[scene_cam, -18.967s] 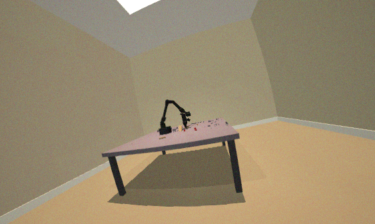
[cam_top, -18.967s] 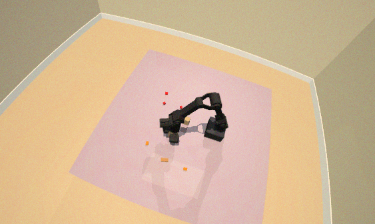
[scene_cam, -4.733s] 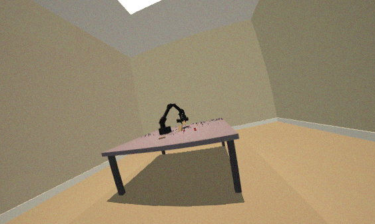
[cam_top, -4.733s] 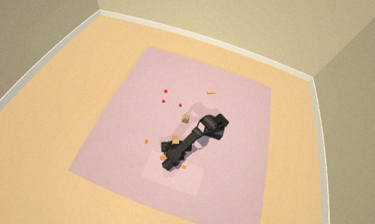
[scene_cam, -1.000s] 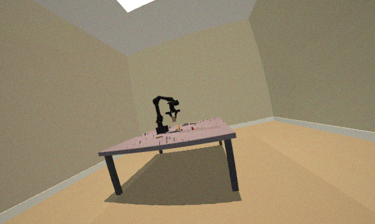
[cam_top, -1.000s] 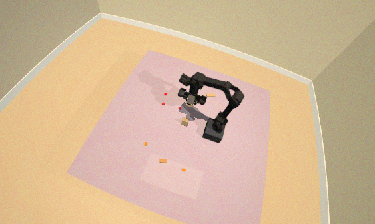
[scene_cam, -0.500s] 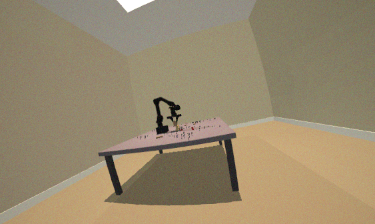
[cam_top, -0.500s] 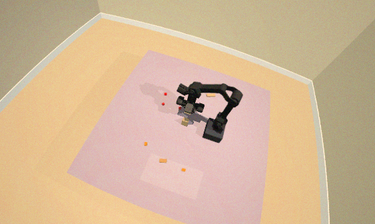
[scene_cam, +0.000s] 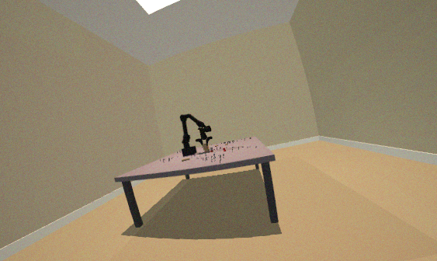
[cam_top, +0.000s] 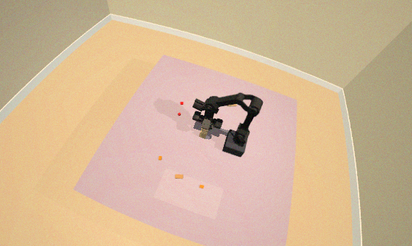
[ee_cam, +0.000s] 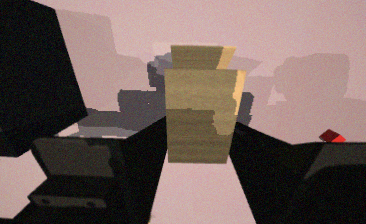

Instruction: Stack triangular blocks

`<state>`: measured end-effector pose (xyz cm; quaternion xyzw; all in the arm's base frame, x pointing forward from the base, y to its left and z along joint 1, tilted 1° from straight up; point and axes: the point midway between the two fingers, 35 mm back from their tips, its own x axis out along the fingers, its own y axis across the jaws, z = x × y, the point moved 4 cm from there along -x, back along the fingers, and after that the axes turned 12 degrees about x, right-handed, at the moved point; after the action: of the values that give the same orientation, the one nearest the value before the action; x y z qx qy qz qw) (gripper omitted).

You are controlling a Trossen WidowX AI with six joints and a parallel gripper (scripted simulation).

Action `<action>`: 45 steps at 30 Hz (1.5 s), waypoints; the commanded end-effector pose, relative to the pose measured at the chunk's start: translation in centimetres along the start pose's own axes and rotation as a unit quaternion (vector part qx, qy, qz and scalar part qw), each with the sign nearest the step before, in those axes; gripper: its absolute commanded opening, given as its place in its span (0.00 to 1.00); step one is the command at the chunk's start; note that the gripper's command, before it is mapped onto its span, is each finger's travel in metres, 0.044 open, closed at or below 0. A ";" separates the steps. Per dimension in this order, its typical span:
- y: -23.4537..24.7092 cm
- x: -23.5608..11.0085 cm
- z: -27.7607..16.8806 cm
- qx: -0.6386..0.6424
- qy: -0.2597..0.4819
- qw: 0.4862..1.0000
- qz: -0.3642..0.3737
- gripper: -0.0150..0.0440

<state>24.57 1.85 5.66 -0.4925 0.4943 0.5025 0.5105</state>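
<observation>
No bins, trays or bowls here, so nothing to report on containers, and I can't read any writing or labels anywhere. The gripper (ee_cam: 199,145) is clamped on one tan triangular block (ee_cam: 200,115), jaws about halfway apart with the block wedged between the two dark fingers. The wrist view shows the second triangular block (ee_cam: 198,56) lying on the pink table (ee_cam: 284,30) right past the held one, lined up with it; can't tell if they're touching. From the top view the held block (cam_top: 204,133) hangs under the gripper close beside the arm's black base (cam_top: 230,149). A small red cube (ee_cam: 332,136) sits off to the right in the wrist view. The top view shows two red cubes (cam_top: 181,103) near the arm and three orange bits (cam_top: 178,176) well apart from it, two of them on a paler patch (cam_top: 207,205).
</observation>
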 end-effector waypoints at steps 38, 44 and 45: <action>0.0 0.8 0.6 0.002 -0.005 1.000 -0.007 0.25; 0.1 1.2 0.7 0.002 -0.005 1.000 -0.007 0.25; 0.1 1.3 0.8 0.002 -0.005 1.000 -0.007 0.25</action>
<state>24.63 2.52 4.64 -0.4957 0.4888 0.4996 0.5154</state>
